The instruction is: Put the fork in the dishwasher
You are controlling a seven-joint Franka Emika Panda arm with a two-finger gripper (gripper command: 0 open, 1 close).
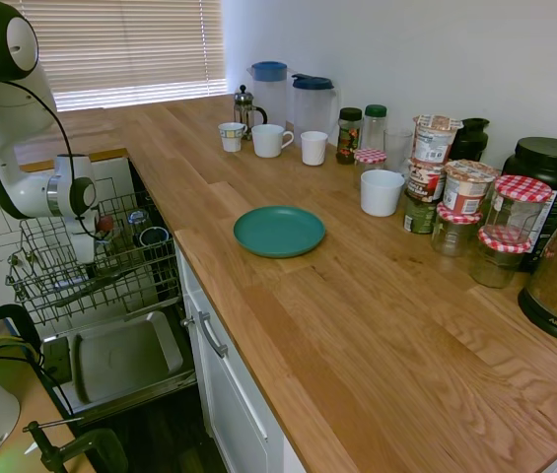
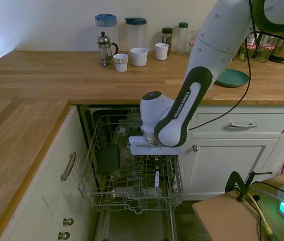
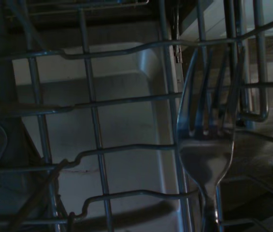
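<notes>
Looking from the counter side: arm bends down into the dishwasher (image 1: 91, 286) rack; claw hidden.
Opposite side: gripper (image 2: 156, 161) sits low in the wire rack, fork (image 2: 157, 179) nearly level just below it; whether the claw clamps it, I cannot tell.
Wrist: fork (image 3: 206, 145) tines point away between rack wires.

The silver fork (image 2: 156, 179) is nearly level, tines pointing sideways, inside the open dishwasher's (image 2: 131, 196) pulled-out wire rack.
</notes>
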